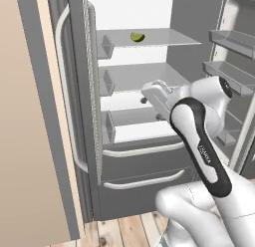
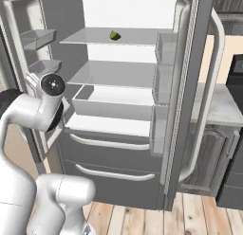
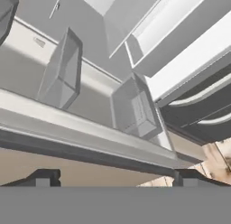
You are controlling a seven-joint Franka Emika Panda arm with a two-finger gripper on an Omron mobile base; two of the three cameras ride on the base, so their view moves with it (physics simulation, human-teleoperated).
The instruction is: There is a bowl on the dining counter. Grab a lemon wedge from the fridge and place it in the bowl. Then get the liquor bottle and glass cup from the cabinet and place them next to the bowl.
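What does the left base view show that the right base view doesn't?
The left base view alone shows the arm's dark-striped forearm. The right base view alone shows a grey counter over panelled cabinets past the open door. Both show the open fridge, its two lower drawers, the wood floor, and the lemon wedge on the top shelf.

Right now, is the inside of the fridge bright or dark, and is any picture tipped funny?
In the left base view, the tall dark grey fridge has a bright white back wall, and the small yellow-green lemon wedge looks sharp on the top shelf. In the right base view, the wedge's near side looks darker. The hand view is rolled sideways, so the shelves slant, with the open gripper at the bottom.
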